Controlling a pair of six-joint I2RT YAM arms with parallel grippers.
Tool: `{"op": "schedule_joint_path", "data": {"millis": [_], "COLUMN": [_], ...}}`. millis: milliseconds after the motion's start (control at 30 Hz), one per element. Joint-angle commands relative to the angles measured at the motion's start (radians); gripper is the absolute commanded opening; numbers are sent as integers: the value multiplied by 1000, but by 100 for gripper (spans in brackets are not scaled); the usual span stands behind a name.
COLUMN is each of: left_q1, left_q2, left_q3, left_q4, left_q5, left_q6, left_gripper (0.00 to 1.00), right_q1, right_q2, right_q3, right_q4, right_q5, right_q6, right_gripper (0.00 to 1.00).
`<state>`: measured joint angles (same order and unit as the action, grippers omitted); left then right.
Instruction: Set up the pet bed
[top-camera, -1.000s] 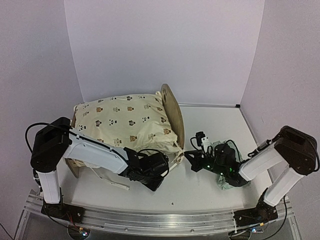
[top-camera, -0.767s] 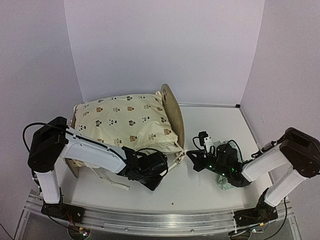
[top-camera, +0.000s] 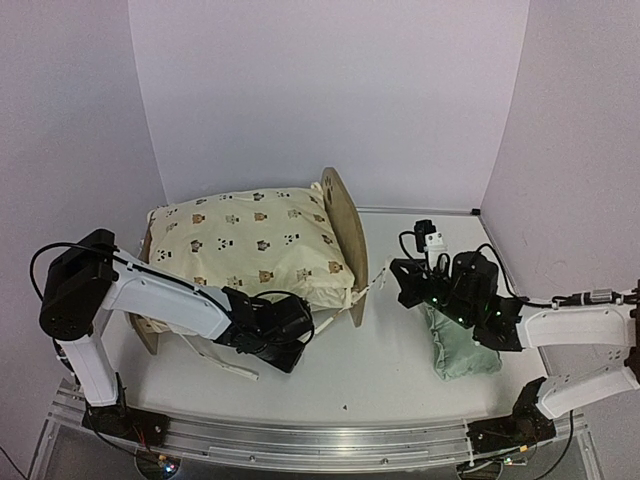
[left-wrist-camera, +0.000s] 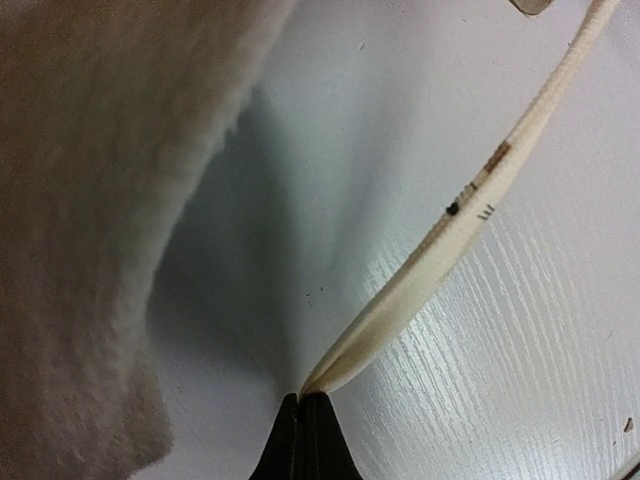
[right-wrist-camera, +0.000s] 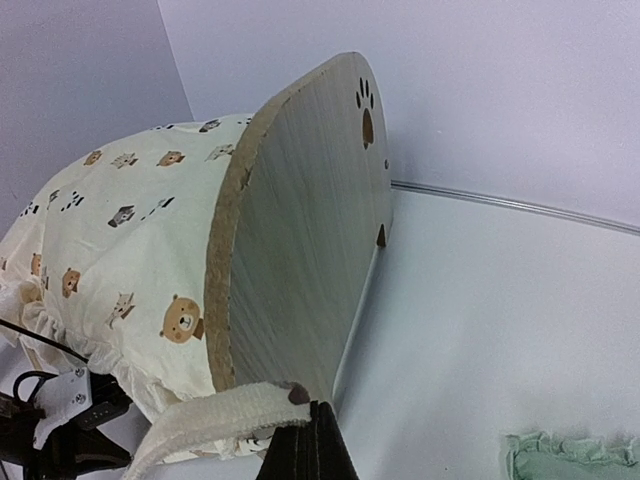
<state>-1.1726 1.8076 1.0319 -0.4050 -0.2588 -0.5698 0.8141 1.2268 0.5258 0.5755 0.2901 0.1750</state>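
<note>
From above, the bed (top-camera: 345, 235) sits left of the middle, with its tall end facing right. A cushion (top-camera: 250, 240) lies on top of it and hides the rails. The left claw (top-camera: 298, 345) is low down at the cushion's bottom edge. The right claw (top-camera: 397, 285) is just right of the bed and is pinched on a tie (top-camera: 372, 289) that runs back to the cushion. A green pillow (top-camera: 460, 350) lies on the table (top-camera: 380, 385) under the right arm, at the lower right.

In the left wrist view, the left claw is shut tight at the bottom middle. It pinches the other tie (left-wrist-camera: 470, 210), which runs to the upper right. The fuzzy cushion fills the left side.

In the right wrist view, the right claw is at the bottom middle, clamped on its tie. The headboard (right-wrist-camera: 300, 230) stands upright in the middle, with a paw hole (right-wrist-camera: 367, 112) near its top. The cushion bulges on the left, and a bit of pillow shows at the lower right.

The bed is wood, so I think it is stiff and light and may slide on the smooth table. The headboard's thin edge looks like a good place to hold. The cushion is soft and floppy. The ties are thin and could slip out. The headboard stands in the right claw's way, and the pillow is close under that arm.
</note>
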Motion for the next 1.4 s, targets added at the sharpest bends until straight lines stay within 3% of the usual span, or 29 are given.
{"op": "schedule_joint_path", "data": {"millis": [0, 233, 400, 567, 767, 1000, 1100, 1367], "left_q1": [26, 26, 27, 27, 27, 26, 24, 24], "left_q2": [10, 28, 78, 91, 50, -27, -70, -166], "left_q3": [-17, 1, 32, 19, 22, 32, 32, 38], "left_q4": [-46, -16, -15, 14, 9, -8, -16, -65], "left_q5": [-4, -4, -22, -17, -6, 30, 47, 56], "left_q6": [-36, -15, -12, -22, -11, 12, 19, 30], "left_gripper": [0, 0, 0, 0, 0, 0, 1, 9], "right_q1": [-5, -4, -5, -4, -4, -5, -4, -4], "right_q2": [-53, -92, -77, -43, -48, -69, -56, -10], "right_q3": [126, 223, 331, 445, 360, 270, 238, 326], "right_q4": [-29, -55, -89, -253, -281, -392, -491, -766], "right_q5": [98, 184, 93, -4, -91, -295, -387, -627], "right_q6": [-68, -130, -165, -191, -106, -35, 2, 28], "right_gripper": [0, 0, 0, 0, 0, 4, 11, 64]}}
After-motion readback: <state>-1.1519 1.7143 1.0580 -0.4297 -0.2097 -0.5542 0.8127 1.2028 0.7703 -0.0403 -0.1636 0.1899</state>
